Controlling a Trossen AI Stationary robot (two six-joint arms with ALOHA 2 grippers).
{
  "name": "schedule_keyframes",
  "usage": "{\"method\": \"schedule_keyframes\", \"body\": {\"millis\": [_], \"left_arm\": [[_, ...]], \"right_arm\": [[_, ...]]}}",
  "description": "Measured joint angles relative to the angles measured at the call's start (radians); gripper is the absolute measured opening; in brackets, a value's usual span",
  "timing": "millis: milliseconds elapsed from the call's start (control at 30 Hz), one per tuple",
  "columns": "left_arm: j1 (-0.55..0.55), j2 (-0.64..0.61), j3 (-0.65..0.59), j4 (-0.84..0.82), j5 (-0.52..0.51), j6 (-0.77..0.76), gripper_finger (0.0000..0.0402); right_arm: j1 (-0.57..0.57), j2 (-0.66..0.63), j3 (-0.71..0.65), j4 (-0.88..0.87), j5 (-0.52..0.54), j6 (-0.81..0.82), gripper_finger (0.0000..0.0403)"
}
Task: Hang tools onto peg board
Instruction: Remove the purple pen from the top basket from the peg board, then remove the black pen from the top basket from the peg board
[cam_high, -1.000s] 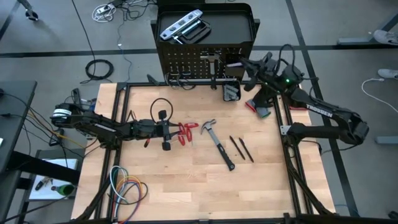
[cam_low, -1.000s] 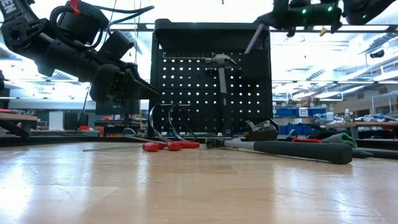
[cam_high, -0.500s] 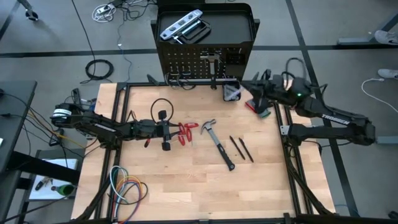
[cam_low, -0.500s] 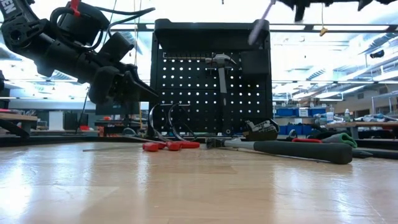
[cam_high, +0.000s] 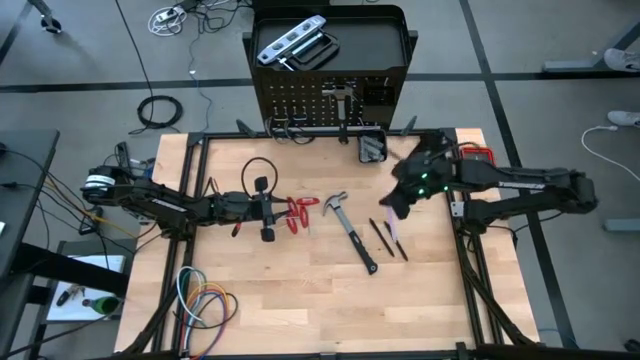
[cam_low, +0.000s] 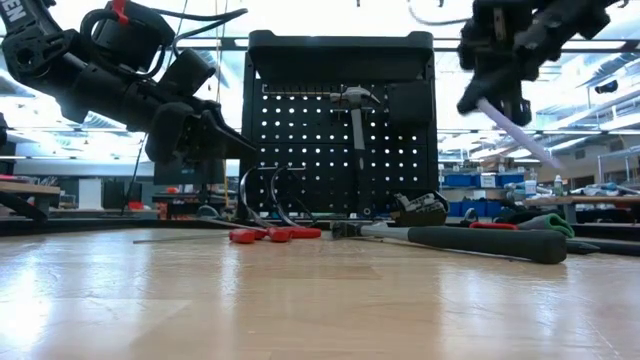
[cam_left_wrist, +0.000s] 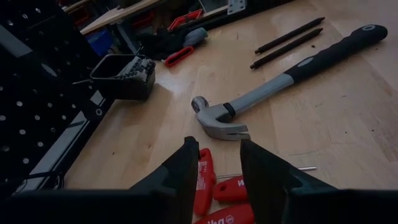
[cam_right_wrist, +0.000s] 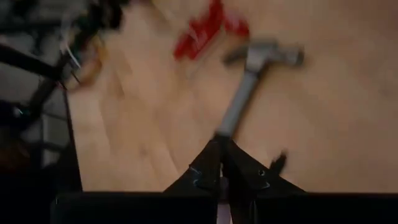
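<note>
The peg board (cam_high: 325, 105) stands upright at the far edge of the worktop (cam_high: 300, 290), and everything else is placed from it here. One hammer (cam_low: 355, 130) already hangs on its face, head up; in the high view that hammer is foreshortened to a small pale mark. On the tray above the peg board lies the silver level (cam_high: 288, 40), with a dark tool beside it that is too small to identify.

Out on the worktop in front of the peg board lies a second hammer (cam_high: 350, 228), head nearer the board, black grip pointing away. Beside its head, towards the left arm, lie the red-handled hex keys (cam_high: 300, 212). Two dark thin pens (cam_high: 388, 240) lie just beyond the hammer's grip on the right arm's side.

The left end effector (cam_left_wrist: 219, 163) hovers over the red-handled hex keys with its fingers parted and nothing between them; the hex keys are partly hidden behind those fingers in the left wrist view.

The right end effector (cam_high: 397, 212) hangs in front of the peg board's right part, above the pens. Its fingers are pressed together. The right wrist view is smeared, and the pale streak below it in the low view is a thin stick held between the fingers.
</note>
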Motion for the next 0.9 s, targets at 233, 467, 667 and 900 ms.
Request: {"method": "schedule_keyframes", "body": {"millis": [233,467,667,900], "left_arm": [[0.000,0.000,0.000,0.002,0.000,0.001,0.0122],[0.000,0.000,0.000,0.001,0.000,0.003,0.0122],[0.000,0.000,0.000,0.000,0.000,0.003,0.0122],[0.000,0.000,0.000,-0.001,0.000,0.003,0.0122]], "right_arm": [[0.053,0.193,0.000,-0.042,-0.011,0.050,0.0029],[0.051,0.343,0.000,-0.033,0.047,-0.004,0.0056],[0.037,0.354,0.000,-0.011,0.048,-0.022,0.0136],[0.009,0.220,0.000,-0.006,0.174,-0.044,0.0200]]}}
